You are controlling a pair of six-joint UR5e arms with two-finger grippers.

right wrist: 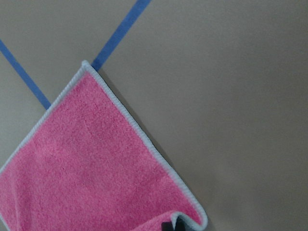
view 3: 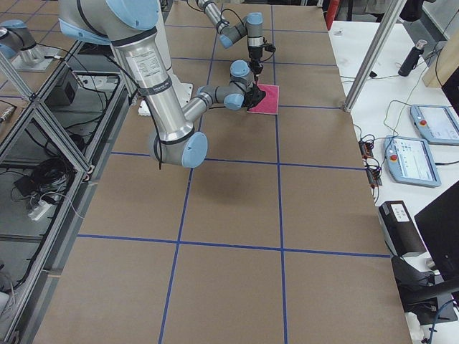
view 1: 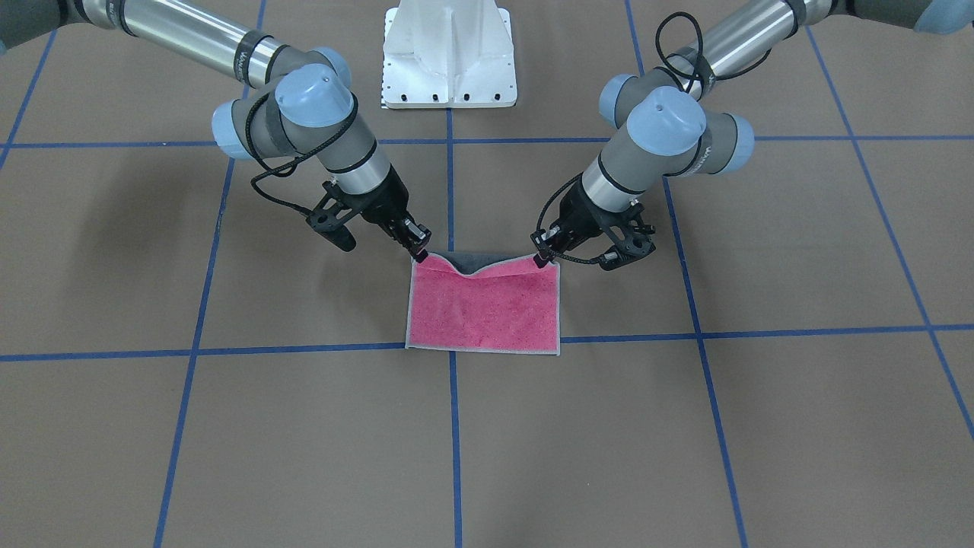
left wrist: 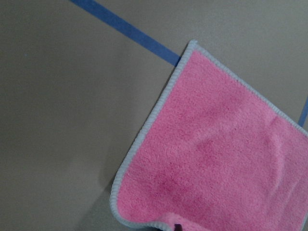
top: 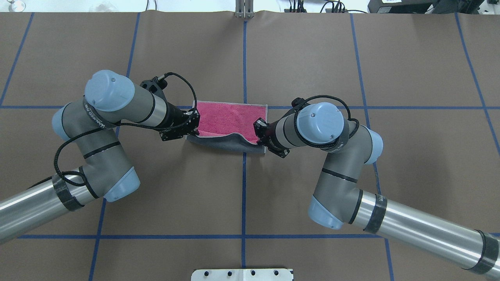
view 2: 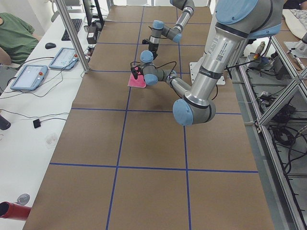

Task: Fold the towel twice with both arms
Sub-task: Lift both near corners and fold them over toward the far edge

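Observation:
The towel (view 1: 485, 308) lies pink face up in the middle of the table, its far edge along a blue tape line. Its two corners nearest the robot are raised off the table, and the dark grey underside (top: 224, 143) shows below the sagging lifted edge. My left gripper (top: 194, 125) is shut on one raised corner and my right gripper (top: 259, 131) is shut on the other. In the front-facing view the left gripper (view 1: 542, 259) is on the right and the right gripper (view 1: 420, 255) on the left. Both wrist views show the pink towel (left wrist: 221, 163) (right wrist: 96, 168) hanging from the fingertips.
The white pedestal base (view 1: 449, 57) stands behind the towel on the robot's side. Blue tape lines (top: 244, 195) grid the brown table. Side desks hold teach pendants (view 2: 29, 76) (view 3: 412, 158), and a person (view 2: 14, 33) sits by one desk.

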